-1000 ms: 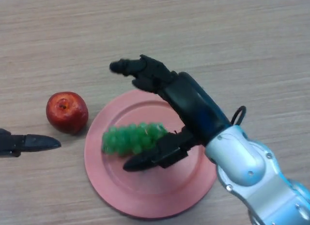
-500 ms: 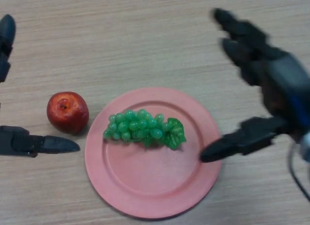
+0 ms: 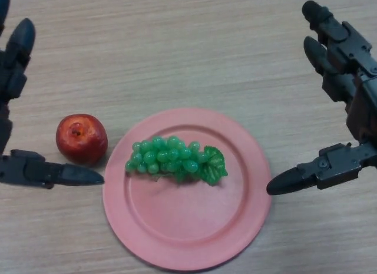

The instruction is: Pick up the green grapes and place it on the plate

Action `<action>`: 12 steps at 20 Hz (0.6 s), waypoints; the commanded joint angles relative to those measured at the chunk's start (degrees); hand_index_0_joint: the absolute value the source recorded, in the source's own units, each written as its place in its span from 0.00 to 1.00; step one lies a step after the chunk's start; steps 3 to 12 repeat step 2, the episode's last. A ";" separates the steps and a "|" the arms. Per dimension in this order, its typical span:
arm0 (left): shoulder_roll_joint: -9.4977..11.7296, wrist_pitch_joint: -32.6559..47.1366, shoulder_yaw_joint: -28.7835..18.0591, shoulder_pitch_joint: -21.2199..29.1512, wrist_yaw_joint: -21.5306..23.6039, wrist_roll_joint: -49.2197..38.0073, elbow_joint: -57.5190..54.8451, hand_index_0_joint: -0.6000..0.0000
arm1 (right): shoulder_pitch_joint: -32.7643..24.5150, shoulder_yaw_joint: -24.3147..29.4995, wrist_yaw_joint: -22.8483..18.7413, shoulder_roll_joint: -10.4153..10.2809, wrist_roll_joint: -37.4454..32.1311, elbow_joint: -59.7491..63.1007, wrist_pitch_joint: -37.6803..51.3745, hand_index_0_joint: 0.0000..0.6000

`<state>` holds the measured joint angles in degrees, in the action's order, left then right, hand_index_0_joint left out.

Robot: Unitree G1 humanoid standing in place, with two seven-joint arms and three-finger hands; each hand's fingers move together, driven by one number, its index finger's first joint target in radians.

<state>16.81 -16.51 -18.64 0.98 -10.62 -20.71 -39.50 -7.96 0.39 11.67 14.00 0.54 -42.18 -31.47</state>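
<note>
The green grapes (image 3: 175, 158) lie on the pink plate (image 3: 188, 224), a little above its middle, with a leaf at their right end. My right hand (image 3: 344, 91) hangs at the right edge, clear of the plate, open with straight fingers and its thumb pointing left toward the rim. At the left edge my left hand (image 3: 17, 109) is also open, thumb stretched out below the apple.
A red apple (image 3: 81, 138) sits on the wooden table (image 3: 188, 44) just left of the plate, close to my left thumb.
My right hand let go of the grapes on the plate and drew back to the right edge. The left hand has come further into view.
</note>
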 commanded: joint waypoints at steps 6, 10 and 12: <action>3.04 4.75 -3.59 2.03 0.65 0.59 -1.97 1.00 | -0.60 2.82 -1.73 0.93 -0.25 -3.63 10.54 0.00; 3.04 4.75 -3.59 2.03 0.65 0.59 -1.97 1.00 | -0.60 2.82 -1.73 0.93 -0.25 -3.63 10.54 0.00; 3.04 4.75 -3.59 2.03 0.65 0.59 -1.97 1.00 | -0.60 2.82 -1.73 0.93 -0.25 -3.63 10.54 0.00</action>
